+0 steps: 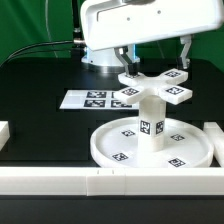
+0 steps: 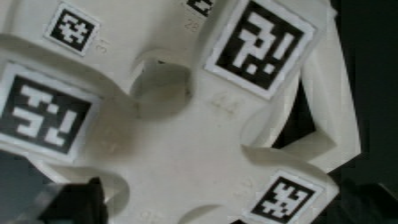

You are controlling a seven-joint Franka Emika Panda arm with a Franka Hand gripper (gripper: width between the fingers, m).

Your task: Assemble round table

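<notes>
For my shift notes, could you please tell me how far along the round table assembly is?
Done: the post stands upright in the round disc, and the cross-shaped piece sits on top of it. In hand: nothing; the claw hangs open just above the cross. Left: whether the cross is fully fastened cannot be told from either view.

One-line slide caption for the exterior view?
Open gripper above cross-shaped piece seated on post, upright in round disc.

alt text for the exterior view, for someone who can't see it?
A white cross-shaped piece sits on top of a short post standing upright in the middle of a large rimmed round disc, all tagged with black-and-white squares. The robot's gripper hangs open just above the cross. Behind lies the flat marker board on a black table, with white border rails in front.
</notes>
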